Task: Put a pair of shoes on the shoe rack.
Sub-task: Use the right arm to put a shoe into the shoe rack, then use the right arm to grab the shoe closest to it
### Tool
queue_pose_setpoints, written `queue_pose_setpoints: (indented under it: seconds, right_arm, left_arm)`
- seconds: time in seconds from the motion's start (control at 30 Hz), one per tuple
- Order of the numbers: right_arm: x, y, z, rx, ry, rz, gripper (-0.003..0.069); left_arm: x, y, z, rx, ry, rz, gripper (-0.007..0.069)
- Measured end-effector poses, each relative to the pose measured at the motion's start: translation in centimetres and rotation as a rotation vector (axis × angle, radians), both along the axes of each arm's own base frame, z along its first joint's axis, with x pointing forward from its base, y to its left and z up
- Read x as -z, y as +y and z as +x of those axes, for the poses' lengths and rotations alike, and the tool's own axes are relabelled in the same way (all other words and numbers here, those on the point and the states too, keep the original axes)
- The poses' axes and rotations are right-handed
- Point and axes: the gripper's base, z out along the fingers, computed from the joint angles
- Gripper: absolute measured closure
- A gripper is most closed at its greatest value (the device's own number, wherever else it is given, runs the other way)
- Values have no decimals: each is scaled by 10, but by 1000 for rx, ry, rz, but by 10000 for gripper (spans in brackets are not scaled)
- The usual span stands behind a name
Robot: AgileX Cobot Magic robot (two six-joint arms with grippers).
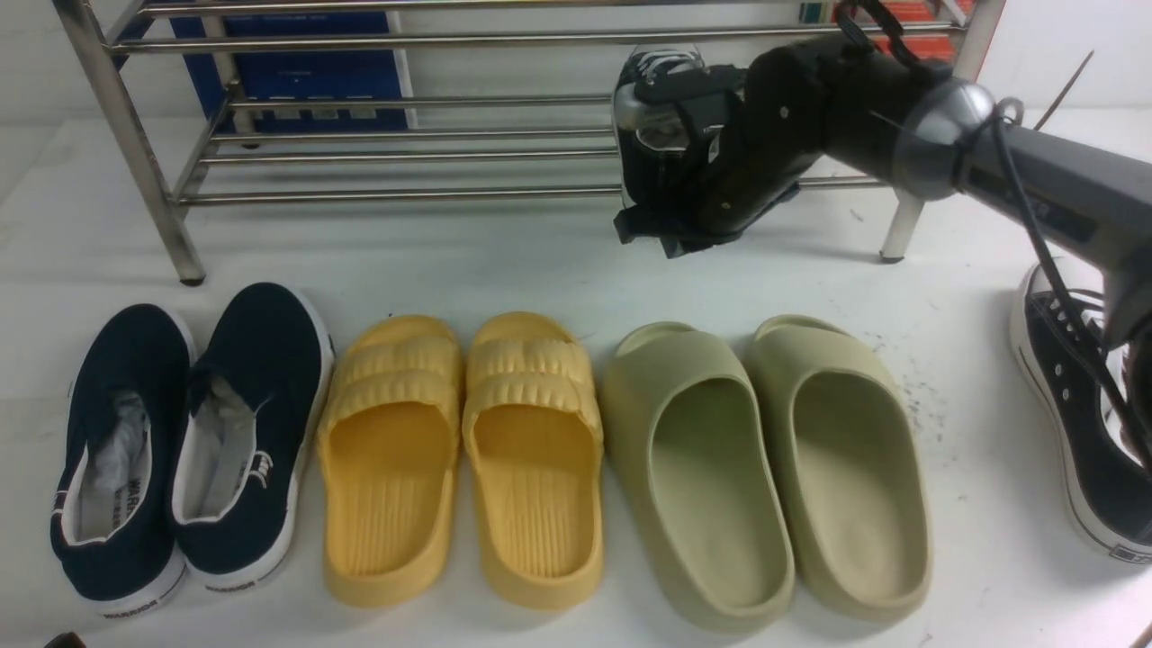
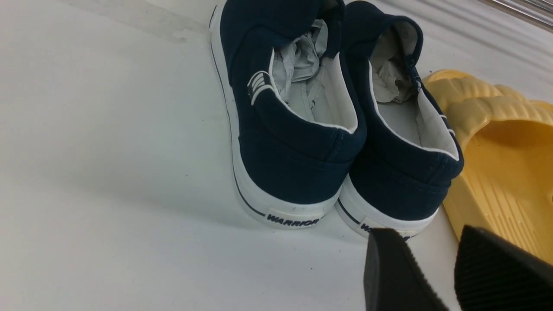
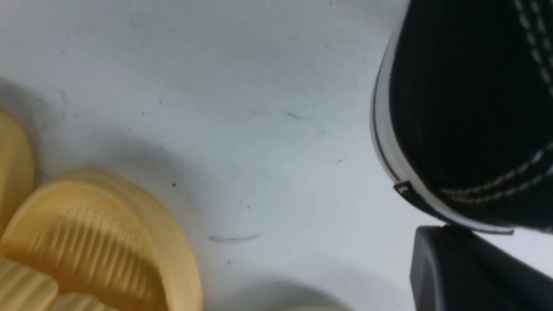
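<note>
Nearest in view, three pairs stand in a row on the white table (image 1: 540, 270), in front of the shoe rack (image 1: 405, 192): navy slip-ons (image 1: 180, 441) before its left leg, yellow slippers (image 1: 459, 450) before its middle, green slippers (image 1: 765, 459) toward its right leg. Noted: the right gripper (image 1: 684, 135) is clamped on one black sneaker (image 1: 641, 121), held off the table against the front of the rack's lower tier, just right of its middle; contact with the bars cannot be confirmed. Its mate, the second sneaker (image 1: 1093, 486), lies on the table out beyond the rack's right leg, on the near side. Noted also: the left gripper (image 2: 427, 246) hangs at the slip-ons' heels, on the side away from the rack, fingers apart, nothing between them.
</note>
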Motion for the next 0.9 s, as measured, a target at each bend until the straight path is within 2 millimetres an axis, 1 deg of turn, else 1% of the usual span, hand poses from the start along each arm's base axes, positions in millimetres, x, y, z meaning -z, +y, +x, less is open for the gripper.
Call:
queue_pose_setpoints:
  seconds: [0.17, 0.27, 0.3, 0.33, 0.37, 0.43, 0.5, 0.53, 0.57, 0.6, 0.63, 0.7, 0.73, 0.77, 0.8, 0.83, 0.9]
  right_arm:
    - [-5, -1, -2, -1, 23, -8, 636]
    - [-18, -3, -12, -19, 81, -16, 633]
    - [-26, -5, -18, -29, 108, -23, 632]
    - [-30, -6, -21, -32, 120, -25, 632]
    - [-46, -9, -33, -59, 157, -38, 630]
    - [-68, -16, -49, -100, 197, -62, 627]
    - [-95, -22, -65, -135, 185, -70, 624]
    - [-97, -23, -66, -137, 184, -71, 624]
    - [-114, -30, -78, -138, 154, -78, 622]
    - [-116, -31, -80, -138, 151, -80, 622]
    - [-125, -40, -94, -127, 142, -97, 622]
    - [-132, -53, -113, -106, 144, -132, 622]
    - [-132, -56, -118, -95, 147, -141, 622]
    - [-132, -69, -135, -56, 161, -178, 622]
    - [-134, -80, -148, -24, 159, -203, 621]
    - [-125, -97, -165, 40, 193, -252, 619]
    - [-115, -118, -184, 125, 226, -282, 614]
  left_arm:
    - [0, 0, 0, 0, 0, 0, 386]
    - [0, 0, 0, 0, 0, 0, 386]
    - [0, 0, 0, 0, 0, 0, 386]
    - [0, 0, 0, 0, 0, 0, 386]
    - [0, 0, 0, 0, 0, 0, 386]
    - [0, 0, 0, 0, 0, 0, 386]
    - [0, 0, 0, 0, 0, 0, 386]
    - [0, 0, 0, 0, 0, 0, 386]
    - [0, 0, 0, 0, 0, 0, 386]
    - [0, 0, 0, 0, 0, 0, 386]
    - [0, 0, 0, 0, -1, 0, 386]
    - [0, 0, 0, 0, -1, 0, 386]
    - [0, 0, 0, 0, -1, 0, 386]
    - [0, 0, 0, 0, -1, 0, 386]
    - [0, 0, 0, 0, -1, 0, 386]
    - [0, 0, 0, 0, -1, 0, 386]
    - [0, 0, 0, 0, -1, 0, 386]
